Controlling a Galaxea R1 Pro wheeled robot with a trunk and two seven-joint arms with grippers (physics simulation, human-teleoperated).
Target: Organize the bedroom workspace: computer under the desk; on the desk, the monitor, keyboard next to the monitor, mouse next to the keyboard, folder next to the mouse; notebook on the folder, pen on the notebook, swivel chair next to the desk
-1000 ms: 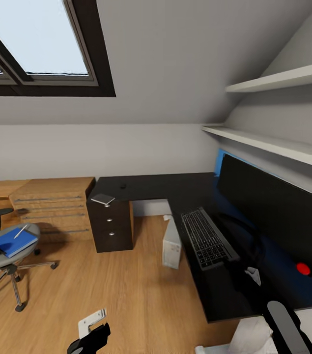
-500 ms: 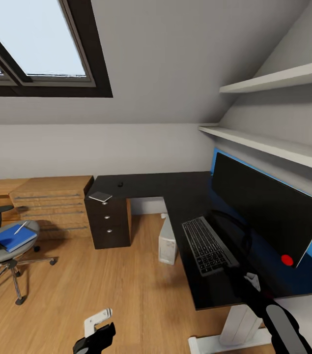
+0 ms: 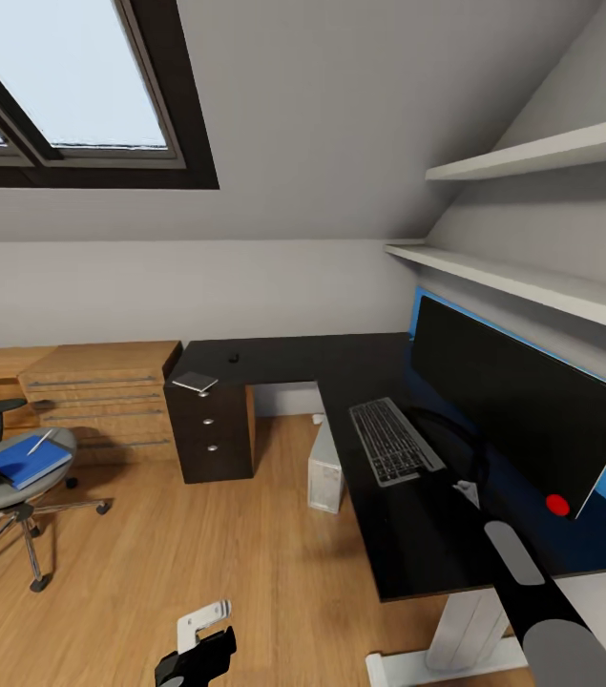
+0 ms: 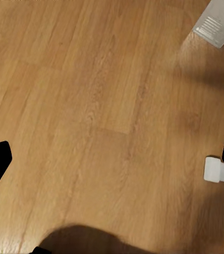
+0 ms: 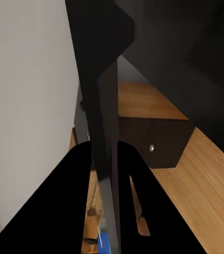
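A black keyboard [image 3: 393,442] lies on the black L-shaped desk [image 3: 283,361] in front of the wide monitor [image 3: 517,405]. My right gripper [image 3: 441,474] is at the keyboard's near end, shut on it. In the right wrist view the keyboard [image 5: 97,90] shows edge-on between the dark fingers of the right gripper [image 5: 105,154]. The mouse [image 3: 234,358] and notebook [image 3: 197,385] rest on the desk's far wing. A white computer [image 3: 326,468] stands under the desk. The blue folder [image 3: 26,460] with the pen [image 3: 40,444] lies on the swivel chair [image 3: 2,501]. My left gripper [image 3: 198,651] hangs open over the floor.
A wooden dresser [image 3: 102,391] stands against the back wall beside the desk's dark drawer unit [image 3: 212,441]. Two white shelves [image 3: 532,279] hang above the monitor. The desk's white leg [image 3: 465,634] is near my right arm. Wooden floor [image 4: 106,106] lies under the left gripper [image 4: 112,164].
The view shifted a little at first. Since then the right arm has stretched forward and the keyboard has slid farther up the desk, away from me. The left gripper edged slightly right.
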